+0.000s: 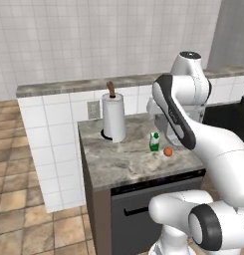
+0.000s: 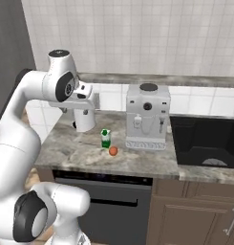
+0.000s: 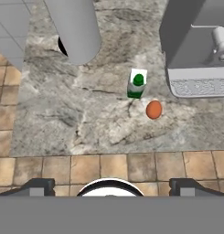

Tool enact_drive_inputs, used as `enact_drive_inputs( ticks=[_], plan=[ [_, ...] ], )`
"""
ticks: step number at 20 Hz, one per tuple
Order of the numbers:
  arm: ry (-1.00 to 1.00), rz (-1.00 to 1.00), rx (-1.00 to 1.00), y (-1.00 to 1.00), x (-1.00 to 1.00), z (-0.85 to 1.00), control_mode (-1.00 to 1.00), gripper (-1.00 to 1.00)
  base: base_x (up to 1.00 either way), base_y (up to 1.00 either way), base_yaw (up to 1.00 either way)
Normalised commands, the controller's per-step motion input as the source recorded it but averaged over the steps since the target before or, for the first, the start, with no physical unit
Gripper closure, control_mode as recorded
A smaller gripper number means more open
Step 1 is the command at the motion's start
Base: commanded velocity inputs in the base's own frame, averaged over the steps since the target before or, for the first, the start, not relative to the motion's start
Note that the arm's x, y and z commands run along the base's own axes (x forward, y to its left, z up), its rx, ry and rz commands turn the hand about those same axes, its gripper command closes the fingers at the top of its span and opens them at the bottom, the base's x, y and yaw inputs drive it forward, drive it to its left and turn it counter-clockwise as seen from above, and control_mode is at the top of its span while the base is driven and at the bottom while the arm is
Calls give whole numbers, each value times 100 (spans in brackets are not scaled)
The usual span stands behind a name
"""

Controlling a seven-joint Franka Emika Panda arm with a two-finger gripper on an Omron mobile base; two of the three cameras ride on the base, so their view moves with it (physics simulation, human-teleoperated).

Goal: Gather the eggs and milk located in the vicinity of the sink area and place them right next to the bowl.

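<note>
One milk (image 3: 136,85) stands upright on the marble bench (image 3: 86,119), and one egg (image 3: 153,109) lies just beside it, apart from it, on the side towards the bench's front edge. One paper-towel roll (image 1: 114,117) stands behind them and one coffee machine (image 2: 147,116) to their right. One sink (image 2: 204,139) sits further right. The pincer (image 3: 111,186) hangs above, spread wide, pinching nothing

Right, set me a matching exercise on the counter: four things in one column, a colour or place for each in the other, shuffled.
Things:
1. milk
2. egg
3. paper towel roll
4. coffee machine

Descriptions:
A. orange-brown, lying just beside the milk
B. tall and white, with a brown tip on top
C. green with a white top
D. pale grey, next to the black sink

Pairs: 1-C, 2-A, 3-B, 4-D
</note>
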Motion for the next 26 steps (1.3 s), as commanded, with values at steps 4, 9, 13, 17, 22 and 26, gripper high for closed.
enact_drive_inputs(
  ticks=[4,9,13,17,22,26],
  plan=[
    [0,0,0,0,0,0,100,-100,31,-8,0],
    [0,0,0,0,0,0,100,-100,44,0,-1],
    [0,0,0,0,0,0,100,-100,48,0,0],
    [0,0,0,0,0,0,100,-100,38,0,-1],
    [0,-5,0,-6,10,-8,-100,-100,3,0,-1],
    [3,-15,0,-17,10,-18,-100,-100,0,0,0]
  ],
)
